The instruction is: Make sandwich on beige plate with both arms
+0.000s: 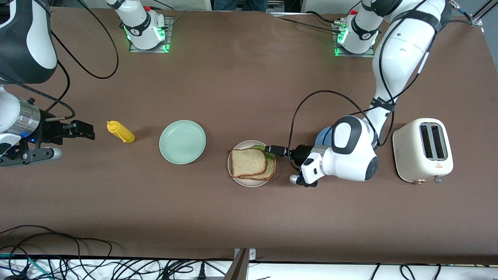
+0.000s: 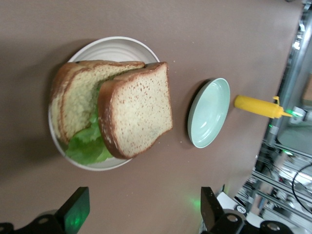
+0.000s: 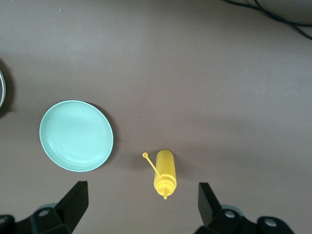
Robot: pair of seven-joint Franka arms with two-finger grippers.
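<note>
- The left gripper (image 1: 271, 149) hangs low over the edge of the beige plate (image 1: 239, 179), at the rim toward the left arm's end of the table; its fingers (image 2: 73, 214) are spread wide with nothing between them.
- Just ahead of that gripper the sandwich (image 1: 252, 163) lies on the plate: two slices of brown-crusted bread, the upper one shifted off the lower, with green lettuce (image 2: 87, 146) showing between them.
- The right gripper (image 1: 83, 130) waits above the table at the right arm's end, fingers apart and holding nothing.
- A yellow squeeze bottle (image 1: 121, 132) lies on its side just past that gripper's fingertips; the mint-green plate (image 1: 182, 141) sits between bottle and sandwich.
- A cream toaster (image 1: 423, 150) stands by the left arm's elbow.
- The brown matte tabletop (image 1: 249, 217) carries black cables, with more tangled along the front edge.
</note>
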